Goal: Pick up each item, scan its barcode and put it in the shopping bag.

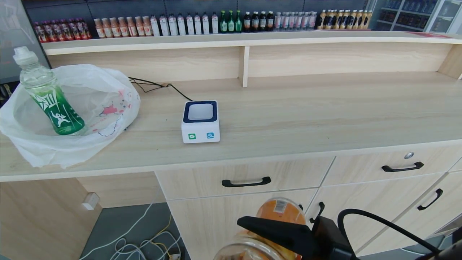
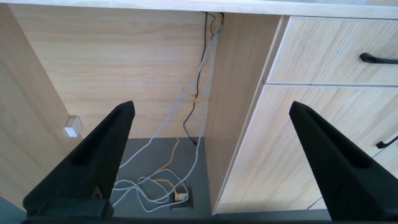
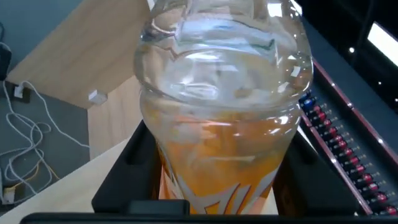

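A long pale wooden counter (image 1: 306,115) ran across the head view, with drawers and black handles (image 1: 246,182) below its front edge. Behind it, a row of drink bottles (image 1: 216,23) lined a dark back shelf. At the counter's left end sat the white plastic shopping bag (image 1: 32,144), its mouth open. A clear bottle with a green label (image 1: 50,97) stood upright inside it, leaning slightly. A small white scanner (image 1: 200,121) with a dark-framed top window sat on the counter to the right of the bag, well apart from it, and a black cable (image 1: 158,86) ran from it toward the back.

Low in front of the drawers, the right gripper (image 3: 214,168) pinched an orange drink bottle (image 1: 281,213), one black finger on each side. The left gripper (image 2: 211,109) hung below counter level with its fingers spread wide and nothing between them, above loose cables on the floor (image 2: 155,186).
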### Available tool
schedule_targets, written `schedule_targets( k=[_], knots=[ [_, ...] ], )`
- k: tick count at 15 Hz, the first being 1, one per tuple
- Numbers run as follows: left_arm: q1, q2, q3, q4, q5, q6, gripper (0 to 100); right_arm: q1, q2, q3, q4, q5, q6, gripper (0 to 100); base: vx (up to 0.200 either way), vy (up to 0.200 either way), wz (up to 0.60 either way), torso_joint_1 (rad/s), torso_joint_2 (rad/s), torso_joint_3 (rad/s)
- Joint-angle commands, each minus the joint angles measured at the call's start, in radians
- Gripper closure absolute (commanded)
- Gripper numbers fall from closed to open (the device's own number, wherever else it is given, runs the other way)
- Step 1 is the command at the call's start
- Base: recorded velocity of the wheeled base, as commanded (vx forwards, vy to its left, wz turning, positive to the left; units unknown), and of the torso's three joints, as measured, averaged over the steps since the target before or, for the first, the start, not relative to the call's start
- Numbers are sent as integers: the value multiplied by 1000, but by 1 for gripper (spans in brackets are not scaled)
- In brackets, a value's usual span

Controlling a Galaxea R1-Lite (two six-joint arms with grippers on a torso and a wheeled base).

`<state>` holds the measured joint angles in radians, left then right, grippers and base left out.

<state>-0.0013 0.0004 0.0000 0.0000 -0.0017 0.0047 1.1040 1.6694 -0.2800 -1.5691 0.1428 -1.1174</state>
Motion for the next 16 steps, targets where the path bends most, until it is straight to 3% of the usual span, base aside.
schedule_targets(
  k=[1, 10, 16],
  knots=[
    [0, 0, 0, 0, 0, 0, 0, -4, 3, -11, -2, 4, -39, 100, 0, 0, 0, 0, 0, 0],
    [0, 0, 0, 0, 0, 0, 0, -66, 16, -125, -2, 233, -328, 100, 0, 0, 0, 0, 0, 0],
    [0, 0, 0, 0, 0, 0, 0, -79, 13, -139, -2, 259, -383, 100, 0, 0, 0, 0, 0, 0]
  ],
)
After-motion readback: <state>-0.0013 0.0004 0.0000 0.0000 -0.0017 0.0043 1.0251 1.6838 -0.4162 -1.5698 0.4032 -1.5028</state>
